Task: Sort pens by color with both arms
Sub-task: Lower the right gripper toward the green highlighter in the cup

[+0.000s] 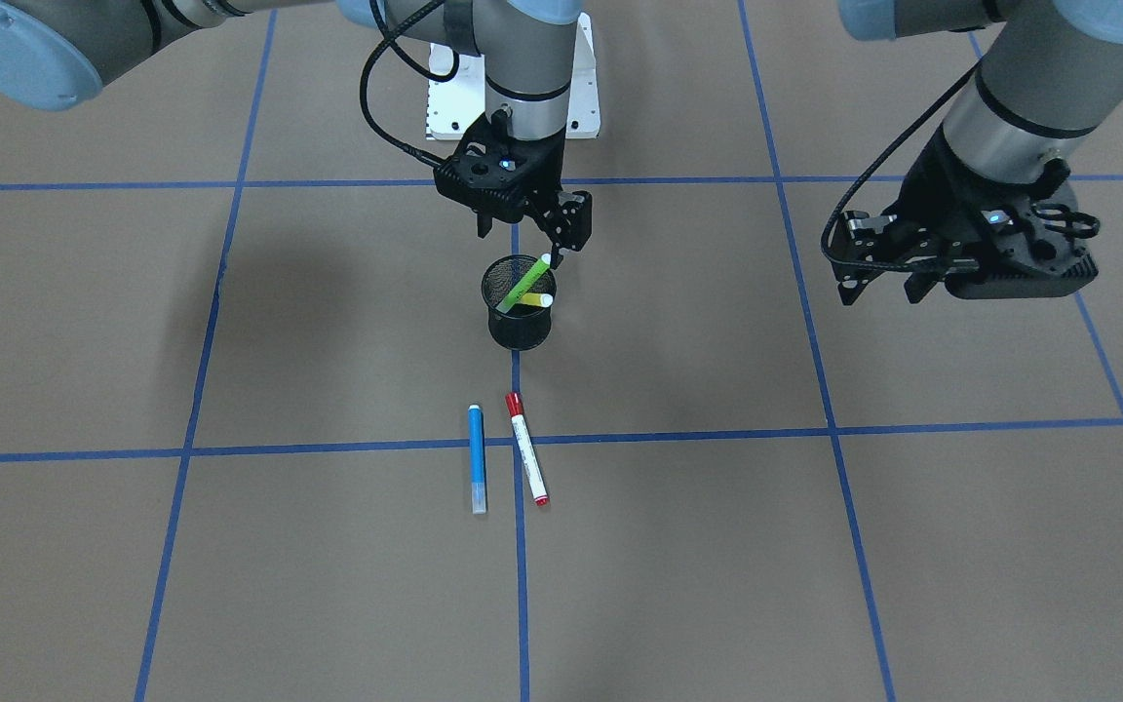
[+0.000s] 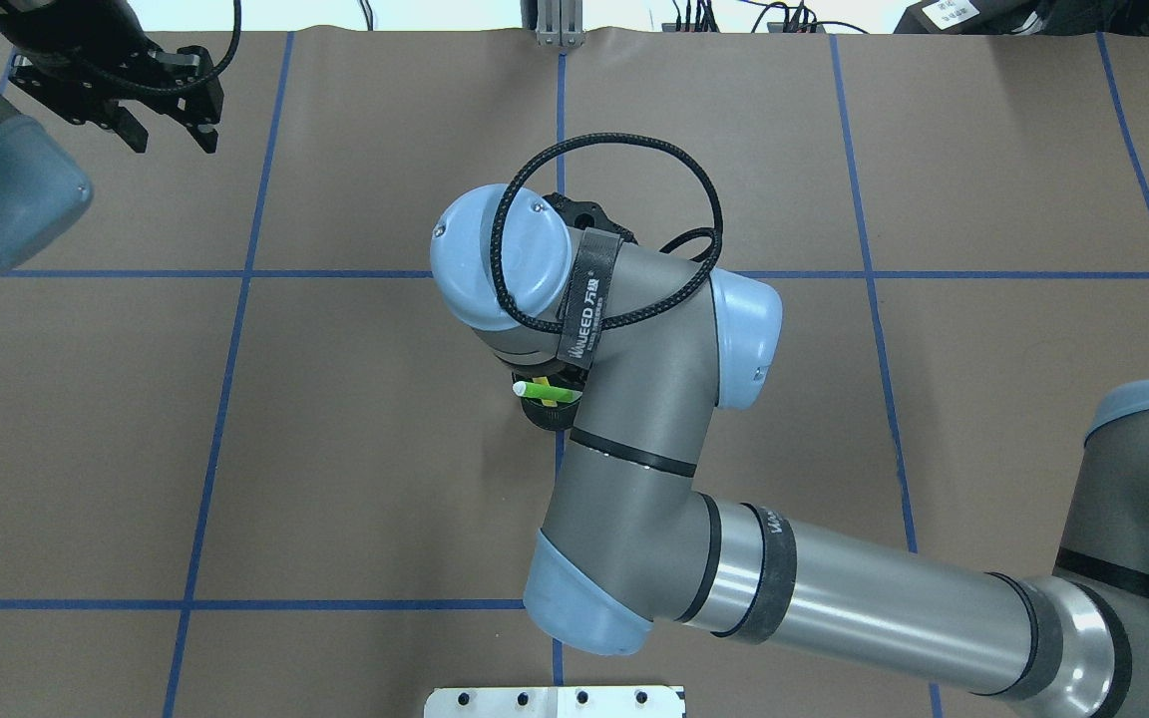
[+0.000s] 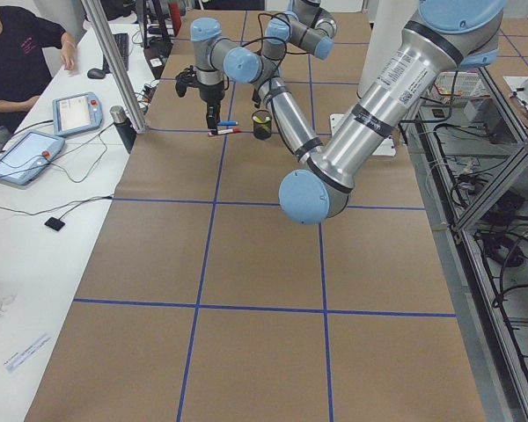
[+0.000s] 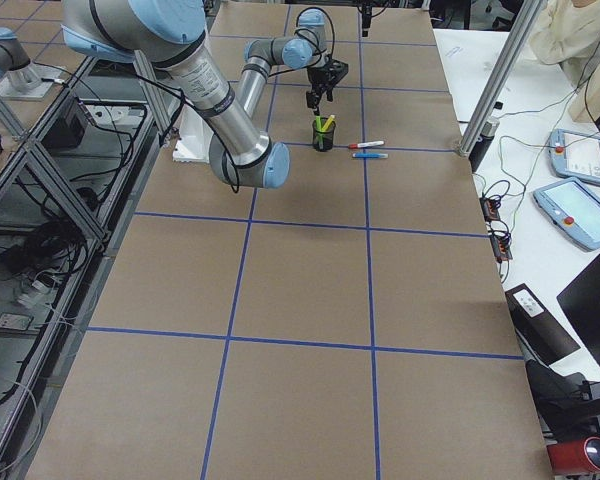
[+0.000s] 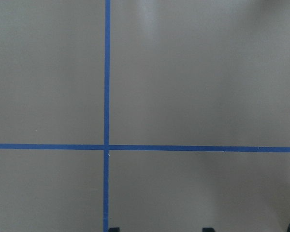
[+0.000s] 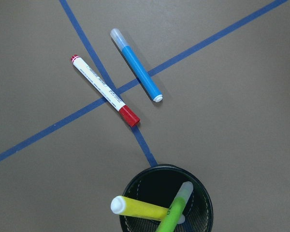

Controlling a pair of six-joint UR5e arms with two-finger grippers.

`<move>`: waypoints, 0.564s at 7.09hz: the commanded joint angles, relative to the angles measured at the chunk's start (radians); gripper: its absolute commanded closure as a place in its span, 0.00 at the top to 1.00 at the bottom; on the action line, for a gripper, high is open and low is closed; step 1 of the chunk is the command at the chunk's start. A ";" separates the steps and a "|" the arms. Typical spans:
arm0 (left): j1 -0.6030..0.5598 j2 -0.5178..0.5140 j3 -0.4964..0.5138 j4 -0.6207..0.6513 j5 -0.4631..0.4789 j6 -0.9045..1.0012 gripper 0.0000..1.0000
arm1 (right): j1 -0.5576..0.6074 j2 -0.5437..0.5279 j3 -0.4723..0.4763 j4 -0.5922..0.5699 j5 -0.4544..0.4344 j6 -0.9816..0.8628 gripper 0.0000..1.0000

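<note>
Both the green pen and yellow pen lean inside the mesh cup; right gripper and left gripper spread.

the right arm and left arm are grey-silver tubes with black rings and rounded light blue joint caps. a braided black cable runs along the right one, bound by a black strap with white lettering. each wrist has a shiny silver band.

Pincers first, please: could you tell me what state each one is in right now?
Left pincer: open, holding nothing.
Right pincer: open, holding nothing, just above the black mesh cup.
</note>
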 commanded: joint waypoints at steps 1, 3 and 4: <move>-0.010 0.013 -0.008 -0.003 -0.001 0.014 0.65 | -0.022 0.000 -0.042 0.014 -0.012 0.017 0.97; -0.007 0.013 -0.008 -0.003 -0.001 0.014 0.65 | -0.028 0.026 -0.081 0.016 -0.011 0.040 0.95; -0.007 0.013 -0.008 -0.003 -0.001 0.014 0.65 | -0.027 0.058 -0.128 0.016 -0.008 0.042 0.95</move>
